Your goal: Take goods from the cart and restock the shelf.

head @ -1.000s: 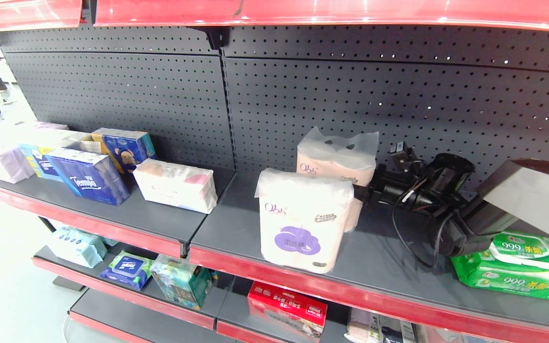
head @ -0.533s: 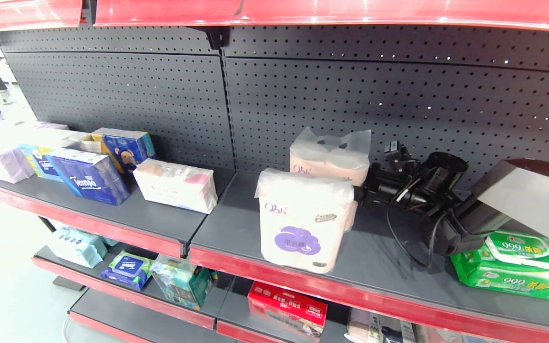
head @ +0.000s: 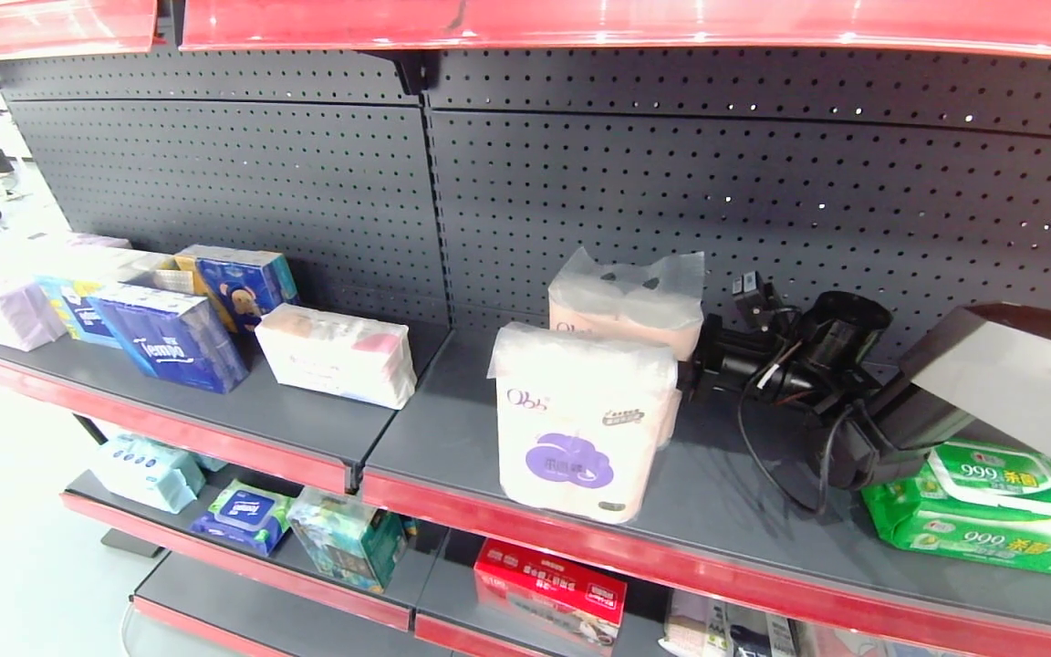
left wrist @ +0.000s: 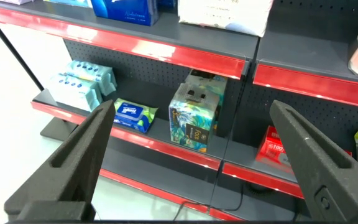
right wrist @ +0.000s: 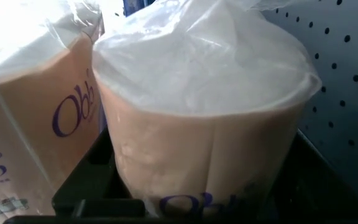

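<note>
A pink toilet paper pack (head: 626, 306) in clear wrap stands at the back of the middle shelf (head: 726, 511), right behind a matching pack (head: 580, 420) at the front edge. My right gripper (head: 695, 363) comes in from the right and is shut on the rear pack's side. The right wrist view has that rear pack (right wrist: 204, 124) between the black fingers (right wrist: 86, 193), with the front pack (right wrist: 36, 118) touching it. My left gripper (left wrist: 194, 168) hangs open and holds nothing, in front of the lower shelves.
Green wet-wipe packs (head: 991, 511) lie under my right arm at the shelf's right end. Blue tissue boxes (head: 170, 333) and a white tissue pack (head: 338, 354) fill the left bay. Lower shelves carry a patterned box (left wrist: 194, 115), blue wipes (left wrist: 132, 116) and a red box (head: 551, 584).
My right gripper has carried the rear pack a little to the left and lower, closer in behind the front pack. Nothing else on the shelf has moved.
</note>
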Controlling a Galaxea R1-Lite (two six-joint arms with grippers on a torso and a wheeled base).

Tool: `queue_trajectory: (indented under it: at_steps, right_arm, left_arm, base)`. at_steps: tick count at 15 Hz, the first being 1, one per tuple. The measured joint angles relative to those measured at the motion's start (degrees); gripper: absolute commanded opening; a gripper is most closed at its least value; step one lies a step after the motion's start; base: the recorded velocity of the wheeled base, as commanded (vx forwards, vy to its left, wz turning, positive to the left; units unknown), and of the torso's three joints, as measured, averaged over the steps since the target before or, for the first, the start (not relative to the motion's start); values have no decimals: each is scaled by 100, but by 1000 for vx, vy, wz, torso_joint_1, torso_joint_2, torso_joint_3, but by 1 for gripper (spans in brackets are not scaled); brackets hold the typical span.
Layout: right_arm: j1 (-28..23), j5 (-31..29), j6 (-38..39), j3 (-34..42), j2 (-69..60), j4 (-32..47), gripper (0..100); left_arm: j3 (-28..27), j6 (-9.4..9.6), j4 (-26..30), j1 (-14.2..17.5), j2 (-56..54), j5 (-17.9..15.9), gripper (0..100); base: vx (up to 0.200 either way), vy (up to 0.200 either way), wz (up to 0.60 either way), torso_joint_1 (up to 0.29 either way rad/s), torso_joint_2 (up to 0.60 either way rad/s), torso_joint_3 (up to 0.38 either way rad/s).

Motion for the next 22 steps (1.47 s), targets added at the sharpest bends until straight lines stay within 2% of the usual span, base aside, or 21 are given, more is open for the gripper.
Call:
queue_trajectory:
  at_steps: [18, 19, 22]
  right_arm:
    - [-17, 244, 0, -389, 217, 143, 0]
    - [-20, 208, -11, -389, 221, 145, 100]
    - [-20, 178, -24, -378, 226, 161, 100]
  left_arm:
    - [0, 0, 0, 0, 0, -2, 100]
    - [0, 0, 0, 2, 0, -2, 100]
    - [0, 0, 0, 2, 0, -2, 100]
  base:
    - [0, 0, 0, 0, 0, 0]
    - [0, 0, 0, 0, 0, 0]
    - [0, 0, 0, 0, 0, 0]
